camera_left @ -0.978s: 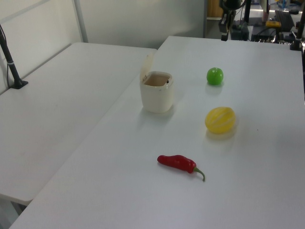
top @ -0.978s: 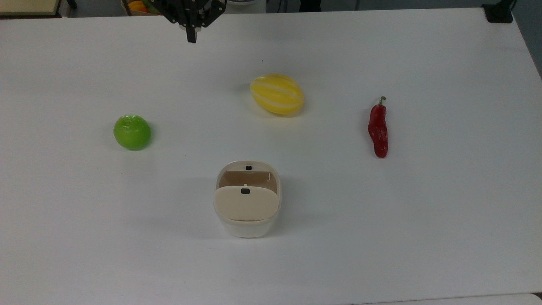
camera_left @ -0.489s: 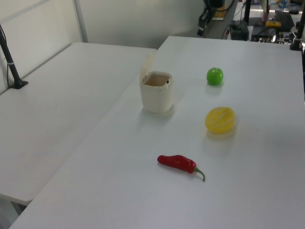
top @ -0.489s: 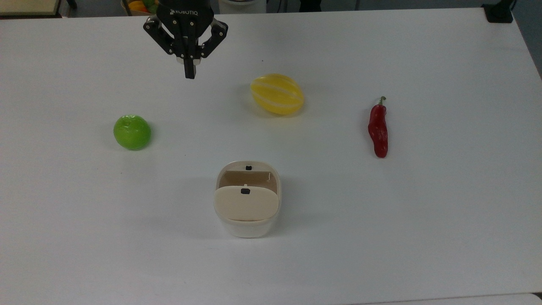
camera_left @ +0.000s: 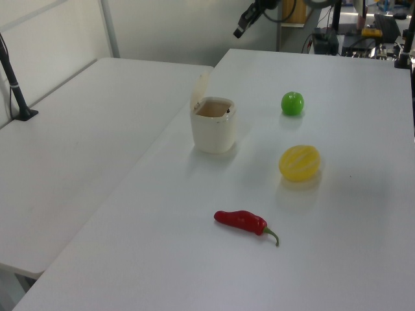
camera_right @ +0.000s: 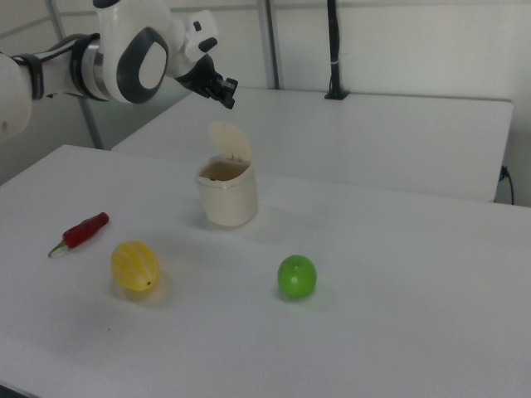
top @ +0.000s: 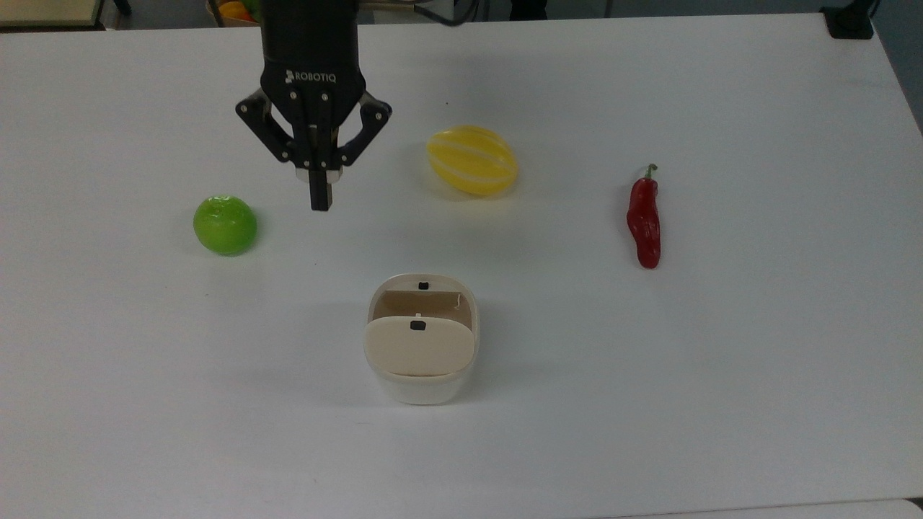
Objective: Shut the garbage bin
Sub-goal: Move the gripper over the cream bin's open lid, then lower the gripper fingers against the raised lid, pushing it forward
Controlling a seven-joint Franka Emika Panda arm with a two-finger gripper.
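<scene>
Cream-white plastic garbage bin [top: 420, 346], rounded-square, stood on white table [top: 721, 404] toward the top view's lower middle, well apart from everything else. Stood upright, mouth facing up, brownish inside visible. Beige lid [camera_right: 230, 143] raised nearly vertical on its hinge, at the side nearest the top view's bottom edge; small black button [top: 423, 285] on the opposite rim, facing the gripper. Judged light, stiff and smooth, likely to slide or tip if shoved sideways low on the body. Best contact judged to be the lid's outer face near its free top edge, pressed over toward the button side and down, not gripped.

Black gripper [top: 320, 203] hung above the table toward the top view's upper left, between green apple [top: 225, 225] and yellow striped melon [top: 471, 160], near neither the bin nor the lid. Fingers pressed together into one point, nothing held.

Red chilli pepper [top: 643, 220] lay far off toward the top view's right.
</scene>
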